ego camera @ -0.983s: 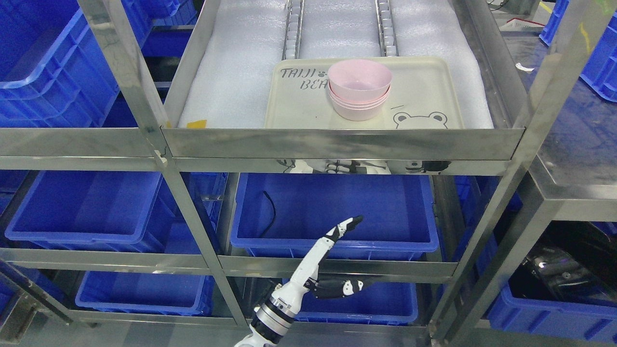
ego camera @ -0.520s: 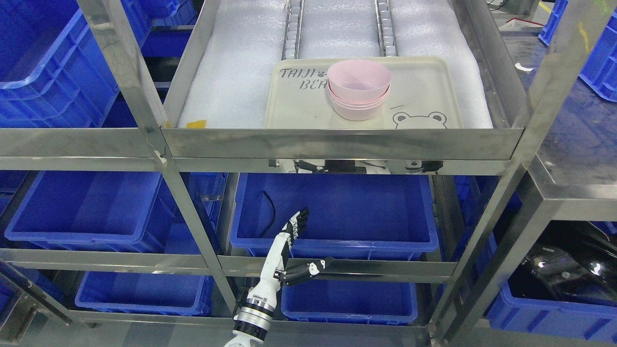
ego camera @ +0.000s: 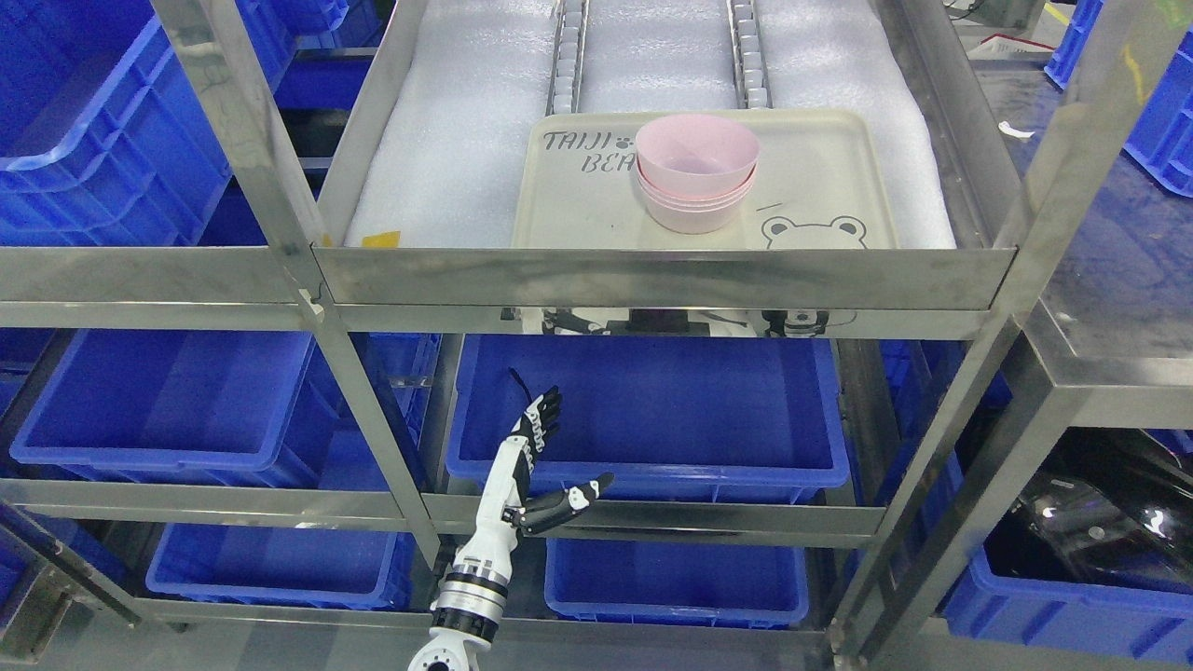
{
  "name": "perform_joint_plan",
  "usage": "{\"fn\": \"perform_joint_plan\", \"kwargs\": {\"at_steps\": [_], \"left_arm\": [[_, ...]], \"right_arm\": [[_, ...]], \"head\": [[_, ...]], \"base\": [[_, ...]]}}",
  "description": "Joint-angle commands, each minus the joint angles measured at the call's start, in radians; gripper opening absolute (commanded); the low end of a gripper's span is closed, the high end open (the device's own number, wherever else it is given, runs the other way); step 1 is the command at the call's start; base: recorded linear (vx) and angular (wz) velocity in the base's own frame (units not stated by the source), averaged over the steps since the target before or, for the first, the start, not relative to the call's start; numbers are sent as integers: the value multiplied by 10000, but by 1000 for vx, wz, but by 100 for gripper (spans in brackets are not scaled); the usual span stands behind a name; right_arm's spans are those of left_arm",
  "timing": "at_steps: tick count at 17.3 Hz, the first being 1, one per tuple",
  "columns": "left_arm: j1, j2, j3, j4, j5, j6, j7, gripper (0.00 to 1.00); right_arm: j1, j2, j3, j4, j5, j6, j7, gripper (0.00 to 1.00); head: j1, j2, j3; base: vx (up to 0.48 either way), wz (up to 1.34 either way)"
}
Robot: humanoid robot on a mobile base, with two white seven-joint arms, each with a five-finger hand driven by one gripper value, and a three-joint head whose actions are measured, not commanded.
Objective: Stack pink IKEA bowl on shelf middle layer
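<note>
The left hand (ego camera: 524,480) hangs low with its fingers (ego camera: 543,413) straight, its thumb stuck out to the right, holding nothing. Well above it and to its right, the pink bowls (ego camera: 695,172) sit nested on a cream tray (ego camera: 820,182) on the shelf (ego camera: 652,275).

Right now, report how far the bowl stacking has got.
Done: the pink bowls sit nested in one stack on the cream tray. In hand: nothing; the left hand hangs low before a blue bin, fingers spread and empty. No loose bowl remains in view.
</note>
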Motion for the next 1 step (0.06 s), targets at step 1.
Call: {"fn": "perform_joint_plan", "kwargs": {"at_steps": [1], "left_arm": [[15,175,370,-480,142,27,-12,95]], "right_arm": [[216,-175,0,-175,0,6,7,100]], "head": [[0,0,0]], "base": [[0,0]]}}
